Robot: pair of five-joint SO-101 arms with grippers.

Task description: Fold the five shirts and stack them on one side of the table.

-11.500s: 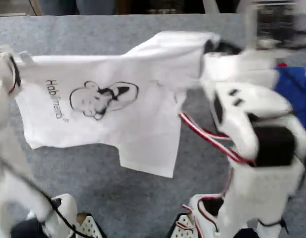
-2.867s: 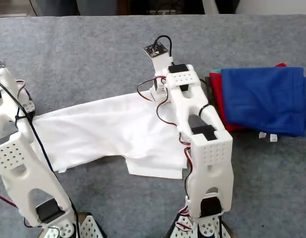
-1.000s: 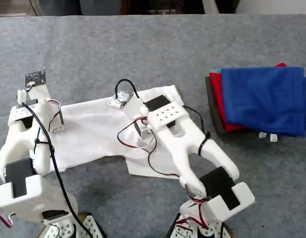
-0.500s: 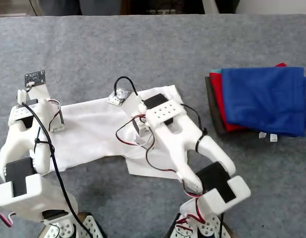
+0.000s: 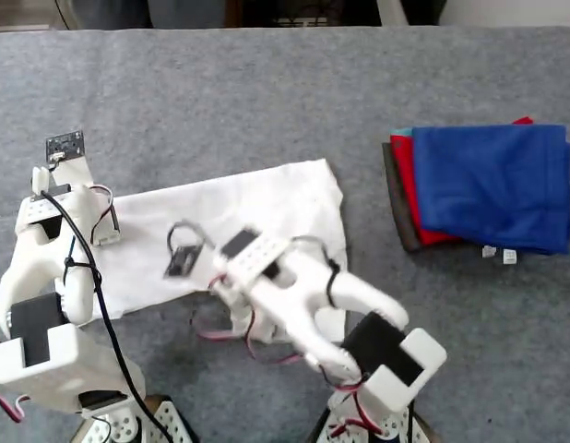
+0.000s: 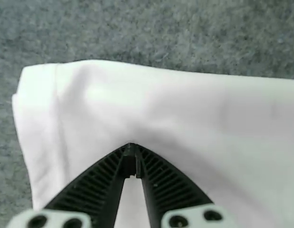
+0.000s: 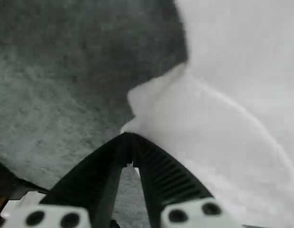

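One white shirt (image 5: 267, 208) down; right of it, four folded shirts (image 5: 488, 185) stacked; two arms: left arm (image 5: 41, 277), right arm (image 5: 303, 295).

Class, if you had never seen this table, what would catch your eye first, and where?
A white shirt lies spread across the middle of the grey table, with the left gripper over its left end and the right gripper at its near edge. At the table's right side sits a stack of folded shirts, blue on top.
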